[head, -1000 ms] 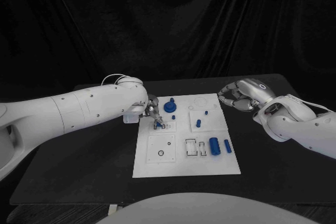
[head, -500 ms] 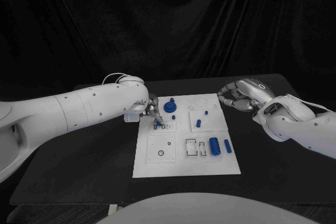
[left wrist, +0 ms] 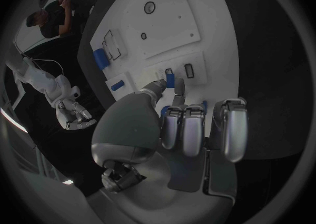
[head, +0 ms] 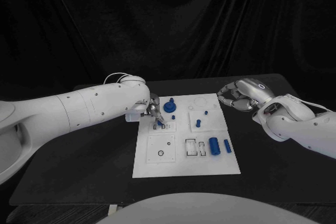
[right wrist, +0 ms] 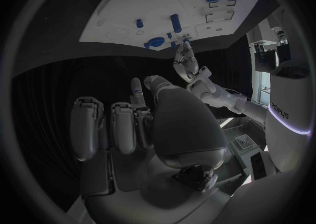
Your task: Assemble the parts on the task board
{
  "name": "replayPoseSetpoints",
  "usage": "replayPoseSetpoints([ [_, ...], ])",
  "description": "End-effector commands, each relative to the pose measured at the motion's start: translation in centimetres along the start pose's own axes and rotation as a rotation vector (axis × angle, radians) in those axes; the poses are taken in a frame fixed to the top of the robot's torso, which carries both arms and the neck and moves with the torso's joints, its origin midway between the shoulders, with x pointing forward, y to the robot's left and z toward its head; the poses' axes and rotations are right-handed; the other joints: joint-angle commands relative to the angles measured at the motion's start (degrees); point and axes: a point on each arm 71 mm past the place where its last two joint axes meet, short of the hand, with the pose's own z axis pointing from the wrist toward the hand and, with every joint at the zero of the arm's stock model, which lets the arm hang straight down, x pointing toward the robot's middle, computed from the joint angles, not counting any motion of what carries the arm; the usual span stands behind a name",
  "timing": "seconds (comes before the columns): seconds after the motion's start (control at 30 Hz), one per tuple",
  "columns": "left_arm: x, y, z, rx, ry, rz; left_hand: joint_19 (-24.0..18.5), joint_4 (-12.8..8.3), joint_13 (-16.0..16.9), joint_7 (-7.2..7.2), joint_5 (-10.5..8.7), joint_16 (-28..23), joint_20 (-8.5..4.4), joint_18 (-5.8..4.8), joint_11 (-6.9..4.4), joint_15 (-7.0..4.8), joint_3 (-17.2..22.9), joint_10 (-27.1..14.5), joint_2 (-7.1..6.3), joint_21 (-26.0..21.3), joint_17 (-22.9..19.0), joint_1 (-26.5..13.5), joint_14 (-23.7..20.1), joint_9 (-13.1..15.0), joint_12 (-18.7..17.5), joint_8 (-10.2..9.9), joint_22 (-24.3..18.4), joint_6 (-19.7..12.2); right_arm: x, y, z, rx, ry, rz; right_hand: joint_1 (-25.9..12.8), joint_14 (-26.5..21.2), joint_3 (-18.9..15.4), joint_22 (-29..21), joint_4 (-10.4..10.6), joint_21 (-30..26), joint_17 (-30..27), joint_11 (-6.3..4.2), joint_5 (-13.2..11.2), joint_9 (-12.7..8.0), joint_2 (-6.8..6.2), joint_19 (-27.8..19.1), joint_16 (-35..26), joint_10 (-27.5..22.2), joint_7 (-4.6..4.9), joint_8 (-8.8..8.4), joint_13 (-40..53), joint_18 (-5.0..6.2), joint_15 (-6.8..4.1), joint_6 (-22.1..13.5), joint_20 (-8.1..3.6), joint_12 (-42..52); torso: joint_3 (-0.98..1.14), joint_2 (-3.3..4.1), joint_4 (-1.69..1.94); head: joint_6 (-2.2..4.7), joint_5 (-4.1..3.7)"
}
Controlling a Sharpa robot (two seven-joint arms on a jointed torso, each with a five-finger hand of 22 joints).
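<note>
Since a second ago the left hand (head: 153,110) has edged slightly along the far-left corner of the task board (head: 183,168), pinching a small blue part (left wrist: 170,80) over a slot there. The right hand (head: 237,97) hovers beside the board's far-right corner, fingers curled, empty. Several blue parts (head: 215,146) lie unseated; most assembly seems left

one white task board (head: 183,158), two silver hands – left hand (head: 149,109) and right hand (head: 238,96), roughly six small blue parts (head: 215,146) on it – smaller ones hard to count
</note>
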Motion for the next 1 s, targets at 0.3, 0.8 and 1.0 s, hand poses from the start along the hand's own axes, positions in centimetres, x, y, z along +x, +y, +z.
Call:
replayPoseSetpoints([
  [0.3,0.1,-0.35,0.15,0.009,0.022,0.005,1.86,-0.14,15.09,-0.4,-0.2,0.15,0.04,0.51,0.22,0.15,0.58,6.01,0.03,-0.28,15.1,0.01,5.95,-0.2,-0.24,-0.4,12.76,0.09,0.06,-0.09,-0.12,0.013,0.002,0.0,0.51,4.32,0.43,12.27,-0.02,-0.19,6.0,0.43,0.24,0.1,0.01,2.66,-0.34,6.11,0.22,-0.14,15.09,0.74,0.53,0.26,0.42,0.2,-0.02,0.05,0.0,0.0,0.02],
  [0.8,0.33,-0.38,0.24,0.004,0.036,0.012,1.81,-0.48,15.09,-0.39,-0.25,0.15,0.06,0.53,0.22,0.17,1.0,6.01,-0.03,-0.37,15.1,0.05,5.95,-0.45,-0.24,-0.56,12.73,0.15,0.12,-0.1,-0.15,0.013,0.005,0.001,0.51,4.32,0.43,12.27,-0.02,-0.19,6.0,0.43,0.24,0.1,0.01,2.66,-0.34,6.11,0.22,-0.14,15.09,0.74,0.53,0.26,0.42,0.2,0.0,0.05,-0.02,0.0,0.25],
  [1.0,0.52,-0.45,0.36,0.005,0.041,0.014,1.78,-0.56,15.09,-0.38,-0.24,0.15,0.07,0.54,0.23,0.17,1.11,6.01,-0.05,-0.41,15.1,0.06,5.95,-0.51,-0.24,-0.59,12.72,0.16,0.14,-0.1,-0.15,0.014,0.006,0.001,0.51,4.32,0.43,12.27,-0.02,-0.19,6.0,0.43,0.24,0.1,0.01,2.66,-0.34,6.11,0.22,-0.14,15.09,0.74,0.53,0.26,0.42,0.2,0.0,-0.02,0.02,0.0,0.09],
])
